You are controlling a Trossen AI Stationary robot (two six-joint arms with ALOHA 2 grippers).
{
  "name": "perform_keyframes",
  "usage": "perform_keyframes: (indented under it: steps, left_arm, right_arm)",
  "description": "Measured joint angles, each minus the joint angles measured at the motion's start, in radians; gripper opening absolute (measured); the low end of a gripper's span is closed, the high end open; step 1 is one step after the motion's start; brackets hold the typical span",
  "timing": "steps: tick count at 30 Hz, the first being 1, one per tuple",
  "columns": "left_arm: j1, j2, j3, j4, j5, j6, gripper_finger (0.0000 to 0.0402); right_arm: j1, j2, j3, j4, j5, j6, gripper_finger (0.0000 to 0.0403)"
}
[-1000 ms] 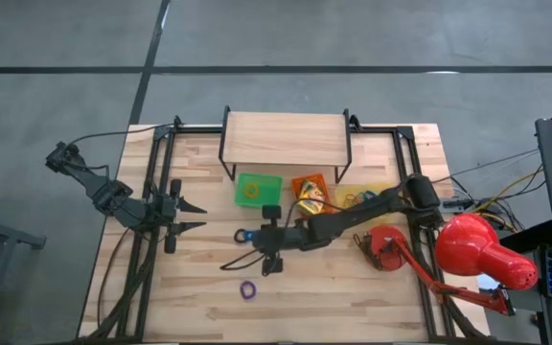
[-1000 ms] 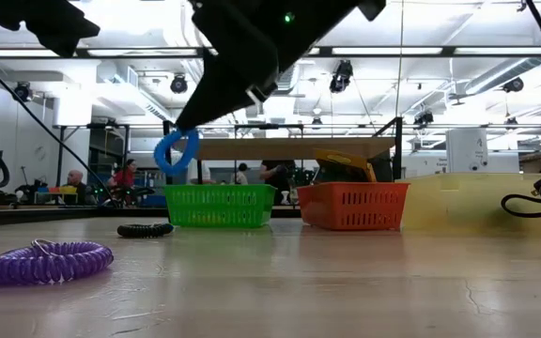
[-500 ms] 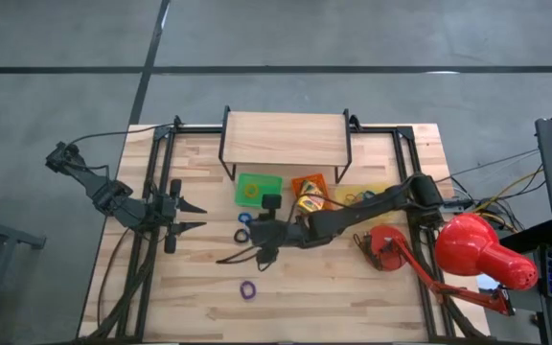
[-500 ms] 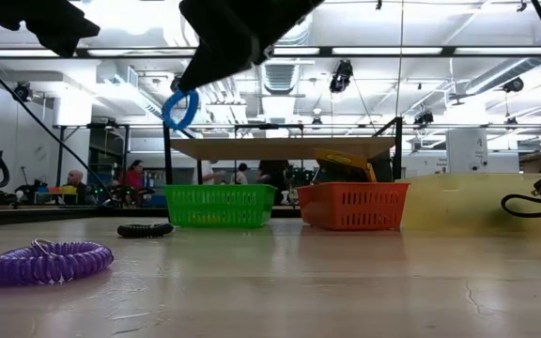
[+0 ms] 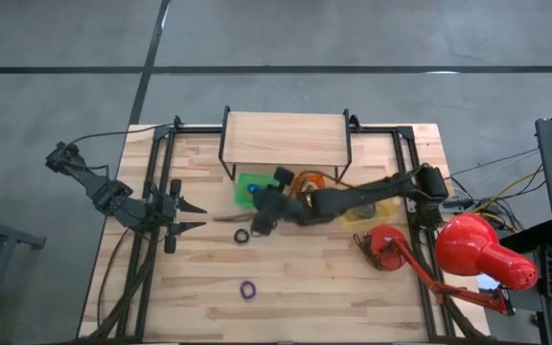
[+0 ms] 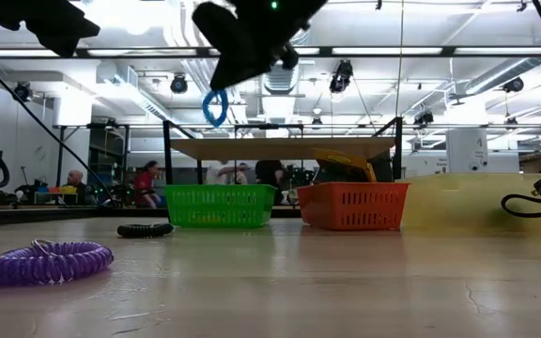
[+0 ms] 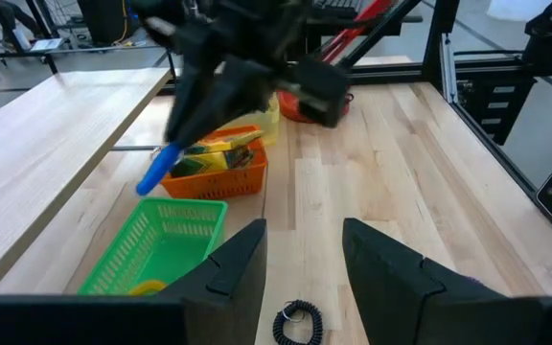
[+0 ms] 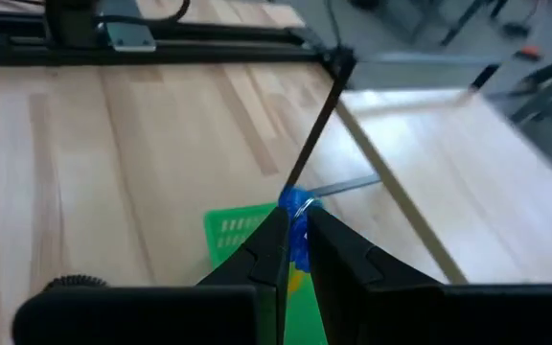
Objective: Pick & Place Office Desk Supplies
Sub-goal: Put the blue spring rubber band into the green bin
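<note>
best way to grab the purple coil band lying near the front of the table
The purple coil band lies flat on bare wood, clear of the black coil band. Probably come straight down from above and pinch one side of the loop, one finger inside the ring and one outside.

Four cameras covered one wooden surface (image 5: pixel 353 278) from above, from its edge and from both wrists.

The high view looked straight down from far off, taking in the whole surface, both arms and the floor around it. The low view sat at surface height, close to the purple coil (image 6: pixel 45 261), and faced level across the wood into the room. The left wrist view looked forward between its own claw (image 7: pixel 303 273) across the surface; the right wrist view looked steeply down past its claw (image 8: pixel 296 247). All four shared the green tray (image 5: pixel 254 182) (image 6: pixel 219 205) (image 7: pixel 156 251) (image 8: pixel 230 230); the high, low and left wrist views also shared the orange tray (image 5: pixel 312 180) (image 6: pixel 352 206) (image 7: pixel 220 178).
</note>
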State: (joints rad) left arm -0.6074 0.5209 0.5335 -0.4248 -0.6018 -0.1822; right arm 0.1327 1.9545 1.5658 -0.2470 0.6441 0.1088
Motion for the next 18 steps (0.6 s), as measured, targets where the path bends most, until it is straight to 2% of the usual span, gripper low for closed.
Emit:
perform_keyframes:
  steps: [7,18]
  left_arm:
    - [0.000,0.000,0.000,0.000,0.000,0.000,0.0141]
    - [0.000,0.000,0.000,0.000,0.000,0.000,0.0141]
  right_arm:
    - [-0.097,0.004,-0.003,-0.011,-0.188,0.059,0.0033]
    - [-0.157,0.037,-0.049,-0.036,-0.284,0.139,0.0033]
